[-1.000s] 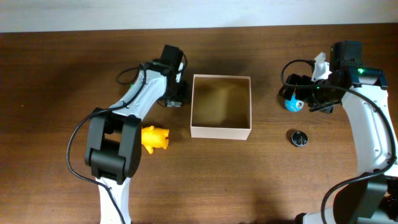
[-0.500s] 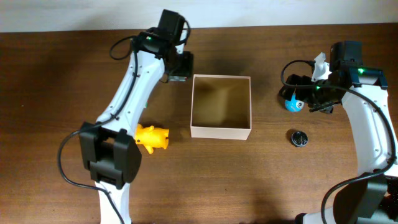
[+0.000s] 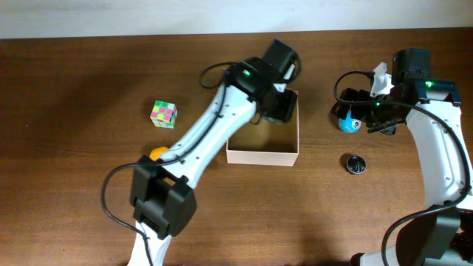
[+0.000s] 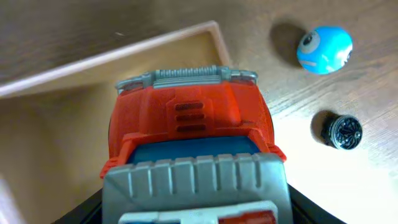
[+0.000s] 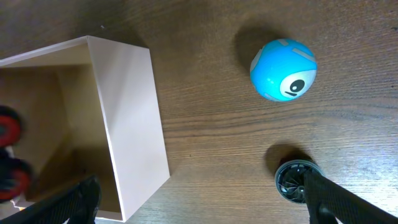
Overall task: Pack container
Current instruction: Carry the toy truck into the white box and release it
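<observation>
The container (image 3: pixel 262 156) is a square white-walled box with a tan inside at the table's middle. My left gripper (image 3: pixel 277 102) is above its far right corner, shut on a red and grey toy truck (image 4: pixel 189 121), which hangs over the container's inside (image 4: pixel 56 124). My right gripper (image 3: pixel 367 111) is open and empty, to the right of the container (image 5: pixel 127 93), above a blue ball (image 5: pixel 283 70). In the right wrist view the gripper (image 5: pixel 199 211) shows one finger at each lower corner. The truck's black wheels (image 5: pixel 9 130) with red hubs show above the box.
The blue ball (image 3: pixel 349 123) lies right of the container, a small black wheel (image 3: pixel 356 163) in front of it. A multicoloured cube (image 3: pixel 164 113) lies at the left. An orange-yellow toy (image 3: pixel 157 154) shows partly under my left arm.
My left arm has swung right, from the container's far left corner to above its far right corner, carrying the truck. The cube has come into view. The right arm has not moved.
</observation>
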Available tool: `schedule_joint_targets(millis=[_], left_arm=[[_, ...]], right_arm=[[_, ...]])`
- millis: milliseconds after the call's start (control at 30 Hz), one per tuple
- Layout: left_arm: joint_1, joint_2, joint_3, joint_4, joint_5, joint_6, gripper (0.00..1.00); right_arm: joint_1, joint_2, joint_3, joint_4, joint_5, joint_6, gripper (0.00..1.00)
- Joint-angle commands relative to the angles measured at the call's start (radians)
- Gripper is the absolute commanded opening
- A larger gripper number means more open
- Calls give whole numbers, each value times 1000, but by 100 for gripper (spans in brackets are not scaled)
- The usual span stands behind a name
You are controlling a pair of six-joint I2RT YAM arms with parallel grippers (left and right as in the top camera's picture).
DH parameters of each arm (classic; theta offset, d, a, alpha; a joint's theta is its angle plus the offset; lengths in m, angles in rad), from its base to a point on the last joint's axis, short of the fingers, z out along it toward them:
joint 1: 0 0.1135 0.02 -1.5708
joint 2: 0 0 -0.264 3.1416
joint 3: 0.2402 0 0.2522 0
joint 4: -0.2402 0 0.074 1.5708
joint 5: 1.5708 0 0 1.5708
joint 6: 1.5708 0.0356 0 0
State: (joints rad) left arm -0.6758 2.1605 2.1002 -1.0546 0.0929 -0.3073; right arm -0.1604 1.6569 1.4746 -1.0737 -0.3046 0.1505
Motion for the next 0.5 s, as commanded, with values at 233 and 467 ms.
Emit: schedule_joint_targets(millis=[233, 467], left_arm=[[-16, 153, 11, 6, -56, -75, 39], [-16, 196, 12, 78, -56, -74, 48]], right_arm=[[-5, 1, 22, 3, 10, 0, 99], [-5, 1, 21, 3, 10, 0, 99]])
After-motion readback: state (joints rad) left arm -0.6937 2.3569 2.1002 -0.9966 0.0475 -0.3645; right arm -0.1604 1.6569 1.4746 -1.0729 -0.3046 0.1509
